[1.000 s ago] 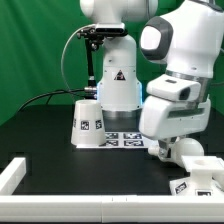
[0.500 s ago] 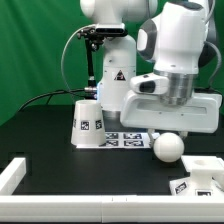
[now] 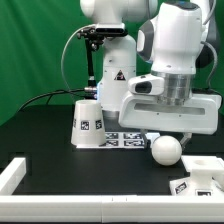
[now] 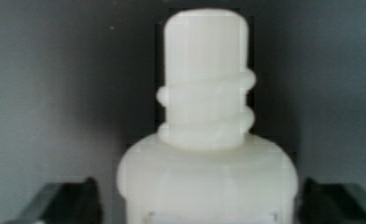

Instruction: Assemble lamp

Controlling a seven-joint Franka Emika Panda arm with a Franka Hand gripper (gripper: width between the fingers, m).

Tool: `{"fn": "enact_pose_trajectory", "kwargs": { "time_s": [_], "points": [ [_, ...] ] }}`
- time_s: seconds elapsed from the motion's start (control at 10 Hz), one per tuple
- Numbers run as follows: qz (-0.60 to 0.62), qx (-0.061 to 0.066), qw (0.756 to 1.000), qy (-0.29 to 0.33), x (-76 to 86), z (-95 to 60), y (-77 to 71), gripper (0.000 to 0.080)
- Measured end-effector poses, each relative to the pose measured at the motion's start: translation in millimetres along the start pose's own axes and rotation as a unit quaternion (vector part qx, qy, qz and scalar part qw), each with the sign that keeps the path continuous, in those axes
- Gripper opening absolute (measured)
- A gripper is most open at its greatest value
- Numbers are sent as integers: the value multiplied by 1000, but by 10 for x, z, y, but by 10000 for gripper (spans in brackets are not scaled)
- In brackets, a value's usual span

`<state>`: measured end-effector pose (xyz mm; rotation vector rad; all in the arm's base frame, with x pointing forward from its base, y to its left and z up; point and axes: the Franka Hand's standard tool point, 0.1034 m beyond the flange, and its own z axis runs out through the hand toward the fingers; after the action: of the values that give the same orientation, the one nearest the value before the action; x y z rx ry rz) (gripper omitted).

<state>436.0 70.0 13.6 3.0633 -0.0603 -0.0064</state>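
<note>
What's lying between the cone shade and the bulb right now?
The marker board lies flat in that stretch, with the shade on the exterior view's left and the bulb on its right. The wrist view shows only the bulb.

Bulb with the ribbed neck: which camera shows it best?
The wrist view: the bulb fills the frame, ribbed stem and round body both clear. The exterior view shows it only as a small white ball, and the stem cannot be made out.
</note>
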Motion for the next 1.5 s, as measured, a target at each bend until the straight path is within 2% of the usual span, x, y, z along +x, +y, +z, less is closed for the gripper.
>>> {"fn": "enact_pose_trajectory", "kwargs": {
  "time_s": [0.1,0.2,0.4,0.6,0.7,0.8,0.9,1.0,1.2,1.3,1.4,1.5],
  "points": [
    [0,0,1000,-2,1,-3,2,673],
    [8,-1,1000,-30,23,-59,34,673],
    [20,6,998,-62,254,-227,77,695],
    [26,10,995,-92,394,-315,126,699],
    [27,12,991,-132,379,-316,176,699],
    [24,3,980,-199,347,-345,183,699],
    [25,1,978,-209,446,-320,179,699],
    [26,-3,969,-245,379,-321,207,699],
    [30,-10,952,-303,345,-322,251,699],
    [44,-3,933,-358,367,-383,275,699],
    [64,8,922,-381,457,-354,286,699],
    [80,25,915,-395,490,-347,302,699]
  ]
}}
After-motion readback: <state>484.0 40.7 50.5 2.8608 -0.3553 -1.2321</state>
